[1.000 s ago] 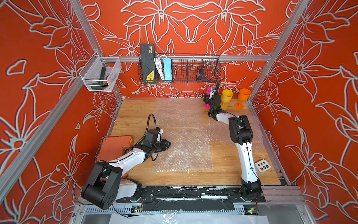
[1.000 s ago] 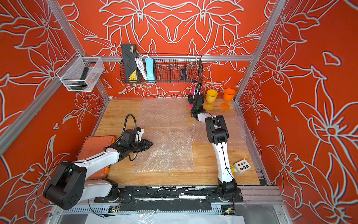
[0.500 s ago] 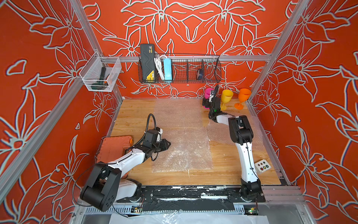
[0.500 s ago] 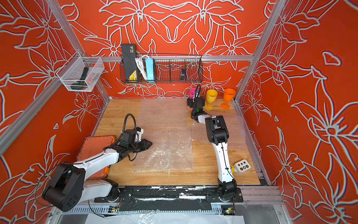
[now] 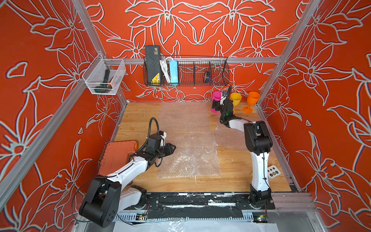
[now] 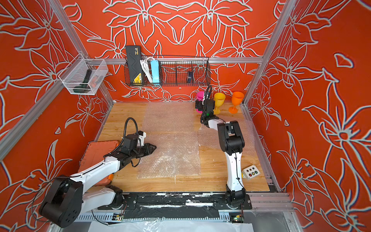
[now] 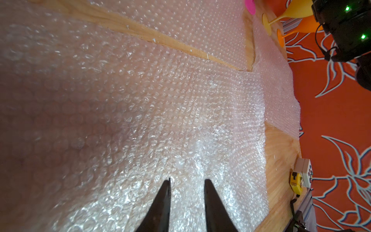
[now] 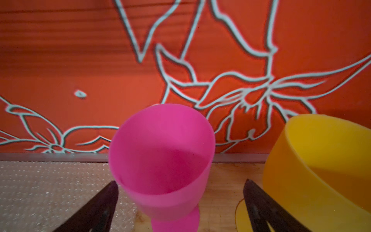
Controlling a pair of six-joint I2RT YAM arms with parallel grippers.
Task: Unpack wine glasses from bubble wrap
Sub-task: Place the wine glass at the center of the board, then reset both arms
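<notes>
Three wine glasses stand upright along the back wall: pink [image 5: 216,96], yellow [image 5: 235,98] and orange [image 5: 253,97]. My right gripper [image 8: 180,181] is open, its fingers wide on either side of the pink glass [image 8: 162,152] without touching it; the yellow glass [image 8: 321,160] is just beside one finger. Three flat sheets of bubble wrap lie on the wooden floor: near [image 5: 190,156], far [image 5: 184,116] and right [image 5: 228,136]. My left gripper [image 5: 172,148] rests low at the near sheet's left edge. Its jaws [image 7: 187,179] are open by a narrow gap over the wrap [image 7: 160,110], holding nothing.
An orange case [image 5: 117,154] lies by the left wall under my left arm. A small button box [image 5: 273,171] sits at the front right. A wire basket [image 5: 186,72] and a clear bin [image 5: 104,78] hang on the walls above the floor.
My right jaws have spread wider around the pink glass, which now stands free of them. My left jaws have parted slightly. Neither arm has shifted much.
</notes>
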